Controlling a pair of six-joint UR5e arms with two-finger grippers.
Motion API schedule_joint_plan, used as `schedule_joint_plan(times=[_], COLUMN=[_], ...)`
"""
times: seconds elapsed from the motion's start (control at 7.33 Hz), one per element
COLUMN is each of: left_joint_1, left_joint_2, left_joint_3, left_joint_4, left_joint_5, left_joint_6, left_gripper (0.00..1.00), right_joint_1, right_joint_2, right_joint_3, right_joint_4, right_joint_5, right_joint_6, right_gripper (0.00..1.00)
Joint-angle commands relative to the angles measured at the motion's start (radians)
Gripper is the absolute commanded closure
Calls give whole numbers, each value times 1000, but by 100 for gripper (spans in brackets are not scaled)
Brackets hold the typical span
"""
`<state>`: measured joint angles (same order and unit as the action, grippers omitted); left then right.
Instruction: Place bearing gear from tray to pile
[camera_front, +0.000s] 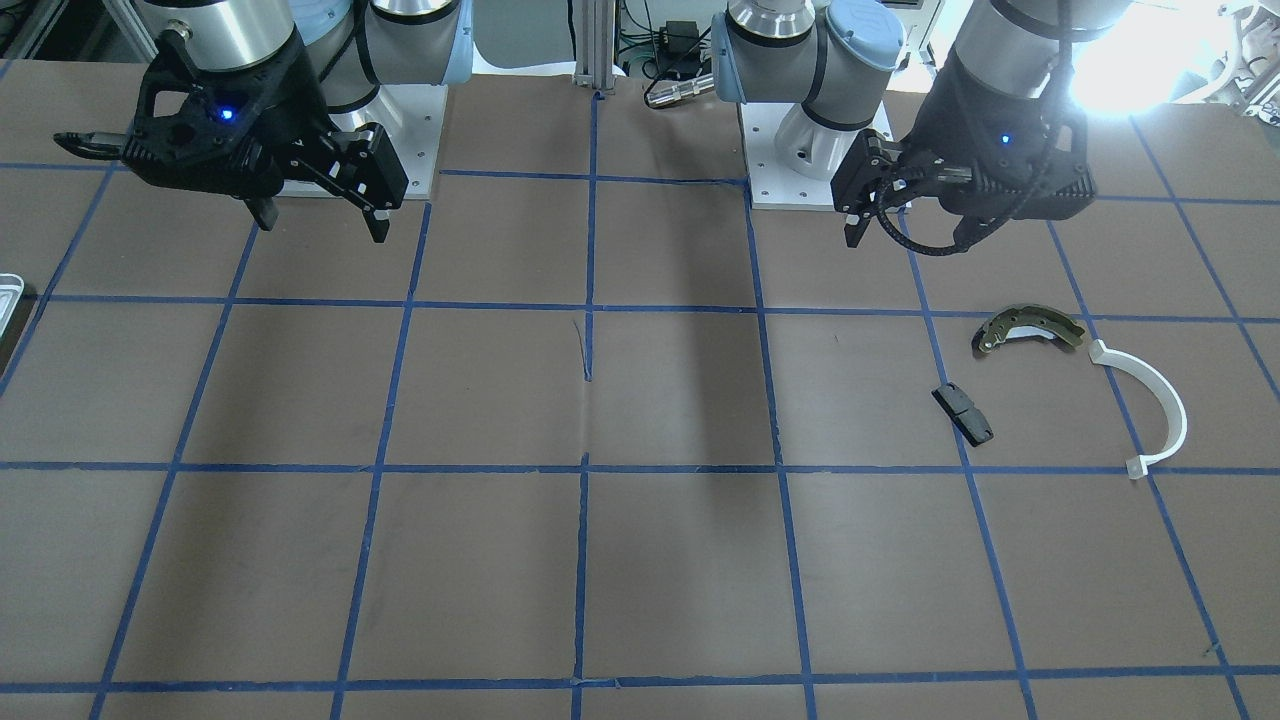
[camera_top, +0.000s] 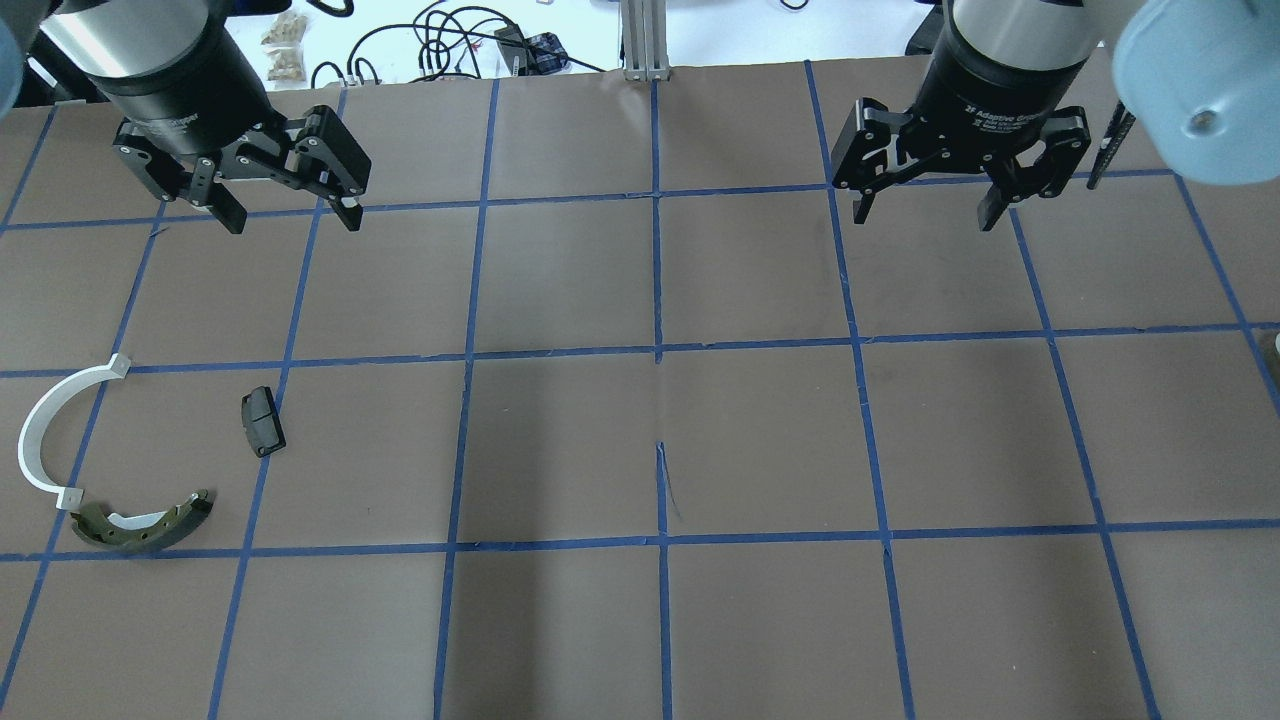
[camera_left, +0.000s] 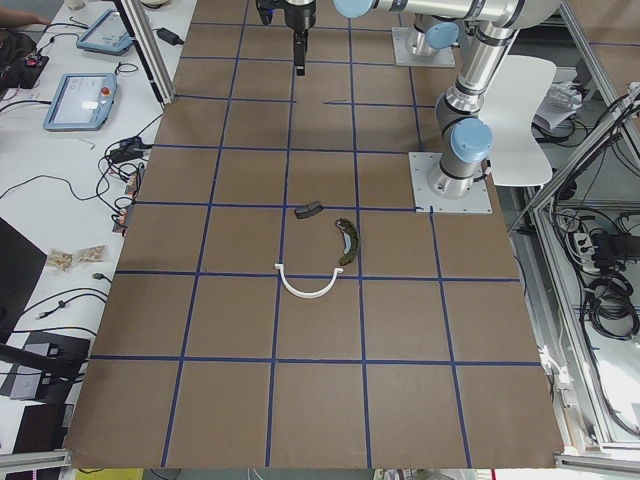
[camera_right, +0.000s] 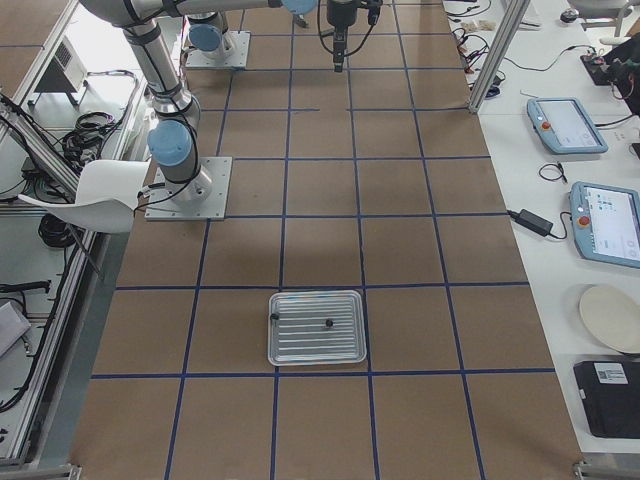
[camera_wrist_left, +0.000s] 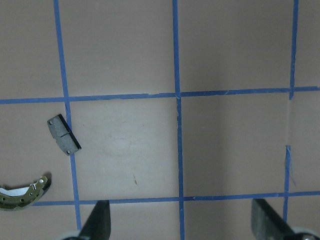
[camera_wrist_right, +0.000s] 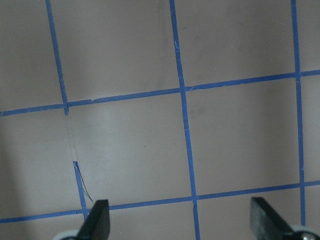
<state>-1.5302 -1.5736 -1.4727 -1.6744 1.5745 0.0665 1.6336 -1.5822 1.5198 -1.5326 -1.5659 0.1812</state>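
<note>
The silvery tray (camera_right: 316, 350) lies on the table near the robot's right end; only its rim shows in the front view (camera_front: 8, 290). A small dark part (camera_right: 329, 323) lies in it, too small to identify. The pile lies on the left side: the olive brake shoe (camera_top: 140, 522), the white arc (camera_top: 40, 420) and the black block (camera_top: 262, 420). My left gripper (camera_top: 293, 215) is open and empty, above the table beyond the pile. My right gripper (camera_top: 925, 215) is open and empty, far from the tray. The left wrist view shows the block (camera_wrist_left: 63, 135) and the shoe (camera_wrist_left: 22, 195).
The brown table is marked with a blue tape grid. The two arm base plates (camera_front: 810, 170) stand at the robot's edge. A bench with tablets (camera_right: 605, 220) and a plate (camera_right: 612, 318) runs along the far side. There is a small gap in the tape (camera_top: 668, 490) mid-table.
</note>
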Motion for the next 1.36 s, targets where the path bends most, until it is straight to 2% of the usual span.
schedule_joint_plan(times=[0.0,0.41,0.95,1.23], left_joint_1=[1,1,1,1], left_joint_2=[-2,-6,-6,-6], left_joint_3=[-1,-1,-1,-3], left_joint_4=[-1,-10,-10,-8], left_joint_5=[-2,-4,-51,-51], left_joint_6=[-2,-4,-5,-5], left_gripper=[0,0,0,0], right_joint_1=[0,0,0,-34], right_joint_2=[2,5,7,8], right_joint_3=[8,10,10,8], right_joint_4=[-35,-35,-17,-12], right_joint_5=[0,3,4,-11], right_joint_6=[0,-5,-12,-19], right_gripper=[0,0,0,0])
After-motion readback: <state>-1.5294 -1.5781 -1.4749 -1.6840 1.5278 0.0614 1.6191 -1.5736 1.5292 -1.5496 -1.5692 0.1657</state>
